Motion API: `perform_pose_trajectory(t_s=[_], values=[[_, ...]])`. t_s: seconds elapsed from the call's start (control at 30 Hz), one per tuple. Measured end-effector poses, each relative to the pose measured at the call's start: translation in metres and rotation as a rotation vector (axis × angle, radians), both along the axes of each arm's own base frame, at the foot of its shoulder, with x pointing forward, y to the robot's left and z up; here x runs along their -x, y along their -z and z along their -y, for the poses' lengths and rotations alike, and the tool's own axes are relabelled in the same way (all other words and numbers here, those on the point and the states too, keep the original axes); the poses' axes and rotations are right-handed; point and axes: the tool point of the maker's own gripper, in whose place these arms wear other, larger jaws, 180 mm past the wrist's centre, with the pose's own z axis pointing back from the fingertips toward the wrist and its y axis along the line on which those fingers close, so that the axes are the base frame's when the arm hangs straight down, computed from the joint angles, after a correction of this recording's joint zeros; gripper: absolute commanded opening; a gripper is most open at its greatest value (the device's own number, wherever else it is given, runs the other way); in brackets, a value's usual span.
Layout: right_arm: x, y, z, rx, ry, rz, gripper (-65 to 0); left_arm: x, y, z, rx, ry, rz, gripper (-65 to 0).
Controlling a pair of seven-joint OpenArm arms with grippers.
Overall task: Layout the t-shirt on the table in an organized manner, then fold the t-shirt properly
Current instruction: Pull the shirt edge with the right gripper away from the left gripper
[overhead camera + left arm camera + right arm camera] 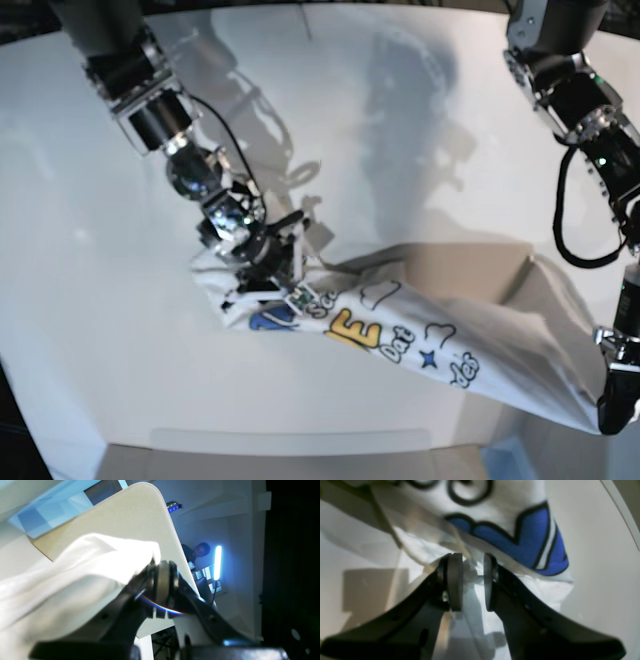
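Observation:
The white t-shirt (pixel 400 330) lies stretched across the table (pixel 100 250), its print of coloured letters and a star facing up. My right gripper (pixel 268 280) stands over the shirt's bunched left end. In the right wrist view it (pixel 473 580) is open by a narrow gap, its tips down on the cloth beside a blue printed letter (pixel 520 542). My left gripper (pixel 612 415) is at the lower right, off the table's edge. It (pixel 162 580) is shut on the t-shirt (pixel 75 567), and the cloth rises off the table (pixel 125 517) towards it.
The table's straight front edge (pixel 290 440) runs along the bottom of the base view. In the left wrist view, a person (pixel 197 551) and a bright light bar (pixel 218 562) are beyond the table's rim. The right arm's cables (pixel 230 150) hang above the shirt's left end.

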Motion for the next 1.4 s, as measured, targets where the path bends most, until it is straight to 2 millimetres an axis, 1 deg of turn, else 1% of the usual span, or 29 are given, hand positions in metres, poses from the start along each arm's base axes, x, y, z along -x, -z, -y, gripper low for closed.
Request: perform_pose_trajectory(t_s=[0.27,0.33,0.4,0.6,0.67,0.73,0.83,0.93,1.03,1.17,1.23,1.3,1.37,1.4], values=[[-0.025,0.013,-0.004,-0.026,0.016,-0.008,-51.8,0.0,-0.001,0.0,0.0,0.0,0.002,-65.0],[-0.027,0.015,-0.004,-0.025,0.014,-0.003,-56.6,0.0,-0.001,0.0,0.0,0.0,0.002,-65.0],[-0.027,0.016,-0.005,-0.001,-0.003,0.014,-65.0,0.0,-0.001,0.0,0.0,0.0,0.002,-65.0],[-0.026,0.016,-0.005,0.061,-0.03,0.052,-65.0,0.0,0.0,0.0,0.0,0.0,0.0,-65.0],[-0.023,0.012,-0.002,0.053,-0.024,0.077,-65.0,0.0,0.002,0.0,0.0,0.001,-0.004,-65.0],[-0.016,0.005,0.006,0.048,0.002,0.114,-65.0,0.001,0.009,-0.001,-0.002,-0.004,-0.023,-65.0],[0.0,-0.011,0.012,0.028,0.004,0.175,-65.0,0.004,0.026,0.0,-0.001,-0.001,-0.067,-65.0],[0.011,-0.035,0.001,-0.021,-0.025,0.239,-65.0,0.005,0.04,-0.002,0.003,-0.004,-0.1,-65.0],[0.02,-0.06,0.0,-0.104,-0.001,0.287,-65.0,0.007,0.054,-0.004,0.005,-0.008,-0.137,-65.0],[0.025,-0.09,0.024,-0.162,0.078,0.348,-65.0,0.013,0.077,-0.004,0.007,-0.007,-0.195,-65.0],[0.03,-0.105,0.03,-0.187,0.102,0.384,-65.0,0.016,0.086,-0.004,0.007,-0.006,-0.22,-65.0],[0.04,-0.118,0.027,-0.218,0.091,0.413,-65.0,0.02,0.096,-0.004,0.008,-0.007,-0.247,-65.0],[0.056,-0.124,0.021,-0.247,0.066,0.415,-65.0,0.023,0.106,-0.005,0.008,-0.011,-0.271,-65.0],[0.064,-0.127,0.022,-0.262,0.06,0.41,-65.0,0.026,0.112,-0.006,0.011,-0.014,-0.288,-65.0]])
